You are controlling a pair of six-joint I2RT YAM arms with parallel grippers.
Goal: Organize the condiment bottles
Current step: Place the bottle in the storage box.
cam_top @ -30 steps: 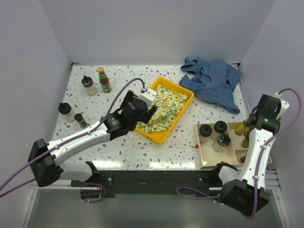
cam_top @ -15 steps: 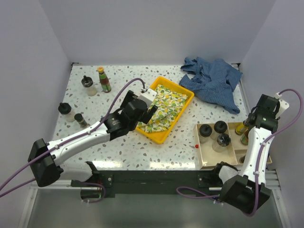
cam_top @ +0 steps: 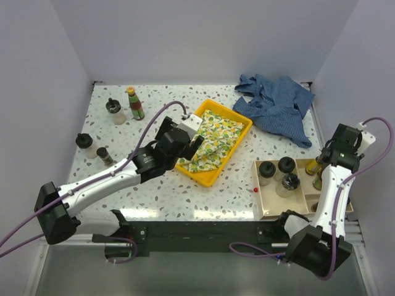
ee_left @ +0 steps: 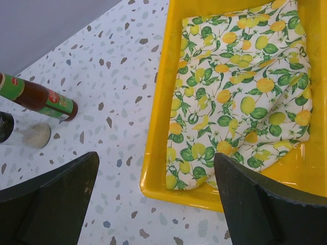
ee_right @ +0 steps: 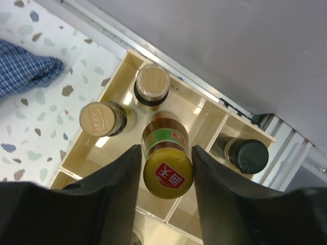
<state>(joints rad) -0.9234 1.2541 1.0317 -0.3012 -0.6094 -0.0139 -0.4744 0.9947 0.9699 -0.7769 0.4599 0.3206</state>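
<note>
You have the white speckled terrazzo table [cam_top: 160,191], walled on three sides, with bare room across its middle and near-left. The crumpled blue checked cloth [cam_top: 278,105] lies at the back right, well apart from both arms. The yellow plastic tray [cam_top: 237,117] holding a lemon-print cloth [cam_top: 213,139] sits angled mid-table. Your left gripper [cam_top: 185,140] hangs over its near-left corner, jaws spread wide and empty. The left wrist view shows the tray's wall right under that gap, so mind the rim if you go lower.

The beige wooden divided box [cam_top: 262,213] at the near right edge is taking the condiment bottles, and I'd judge you past halfway. Three squat clear jars with black lids [cam_top: 286,165] stand in its left part. In the right wrist view, two tan-capped amber bottles [ee_right: 98,118] share a cell with the yellow-capped amber bottle [ee_right: 167,173]. That bottle stands upright between the fingers of your right gripper [ee_right: 166,150], set narrow around it. You cannot tell whether the pads press on it or stand just off. A black-lidded bottle [ee_right: 247,154] fills the next cell. The right wall is close there, so a straight lift looks safest.

Four are left out. The green red-labelled bottle [cam_top: 134,105] and a squat black-lidded jar [cam_top: 114,112] stand at the back left. Another squat jar [cam_top: 86,145] and a small dark jar [cam_top: 105,154] stand near the left wall. A tiny red speck [cam_top: 255,190] lies just beside the box.
</note>
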